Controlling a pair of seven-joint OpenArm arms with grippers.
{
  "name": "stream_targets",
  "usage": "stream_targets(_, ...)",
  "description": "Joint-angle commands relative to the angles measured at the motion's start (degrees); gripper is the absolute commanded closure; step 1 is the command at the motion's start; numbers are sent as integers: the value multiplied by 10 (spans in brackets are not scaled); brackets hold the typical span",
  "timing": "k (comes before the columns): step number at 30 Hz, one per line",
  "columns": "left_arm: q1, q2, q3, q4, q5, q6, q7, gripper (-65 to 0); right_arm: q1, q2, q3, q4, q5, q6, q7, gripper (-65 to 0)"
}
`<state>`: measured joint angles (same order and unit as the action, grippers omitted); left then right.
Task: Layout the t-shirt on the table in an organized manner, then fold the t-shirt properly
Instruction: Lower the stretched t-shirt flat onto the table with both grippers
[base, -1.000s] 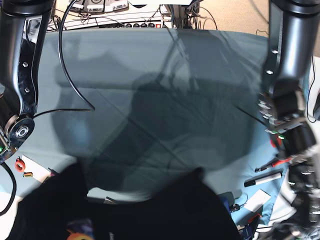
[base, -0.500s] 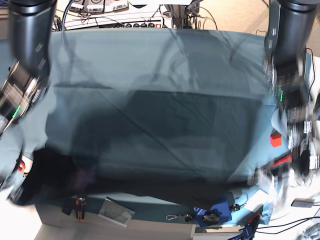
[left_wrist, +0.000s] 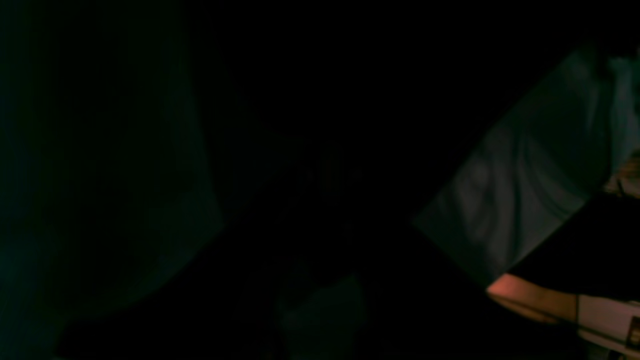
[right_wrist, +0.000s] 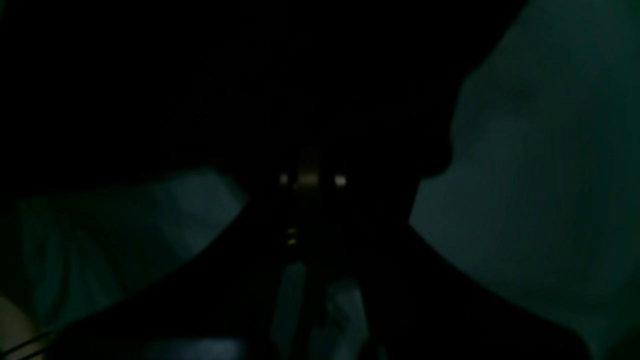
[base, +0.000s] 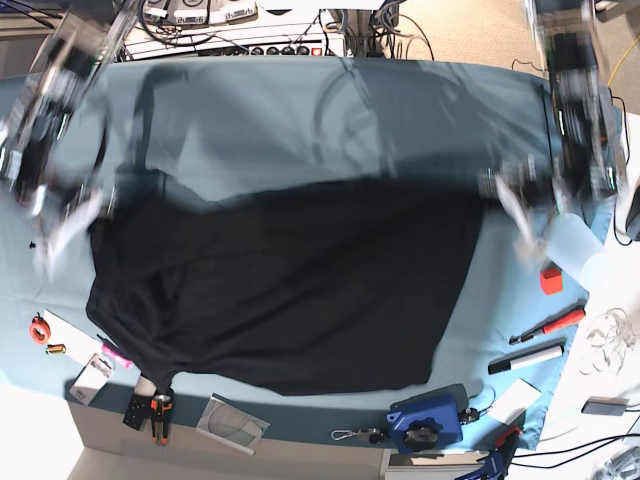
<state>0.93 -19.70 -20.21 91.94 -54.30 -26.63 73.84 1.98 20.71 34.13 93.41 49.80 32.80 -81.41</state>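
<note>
Spanning the t-shirt (base: 290, 290) broadside between them, left gripper (base: 520, 205) and right gripper (base: 65, 215) stay clamped on its far corners (blurred).

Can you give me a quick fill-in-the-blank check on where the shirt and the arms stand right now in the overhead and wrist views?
1. The t-shirt lying spread on the table is ____ in colour.
2. The table's cloth cover is ____ in colour.
3. In the base view both arms appear ____, so they are mid-motion.
4. The small cube at the table's right edge is ____.

Missing words: black; teal-blue; blurred; red
</note>
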Motion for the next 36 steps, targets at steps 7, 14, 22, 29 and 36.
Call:
stream_targets(7, 115, 2, -43, 80, -15, -3, -9, 0, -111, -38, 147, 46, 138, 47, 14, 0)
stream_targets(14, 194, 12, -134, 87, -39, -20, -18, 0, -209, -39, 236, 47, 197, 71, 14, 0)
stream_targets(22, 251, 13, -172, 87, -90, -50, -16, 0, -302, -41, 270, 47, 229, 72, 14, 0)
stream_targets(29, 260, 18, -172, 87, -90, -50, -18, 0, -374, -40, 270, 47, 308, 72, 14, 0)
stream_targets(36, 256, 18, -172, 87, -90, -50, -19, 0, -340, -40, 270, 46, 307, 72, 14, 0)
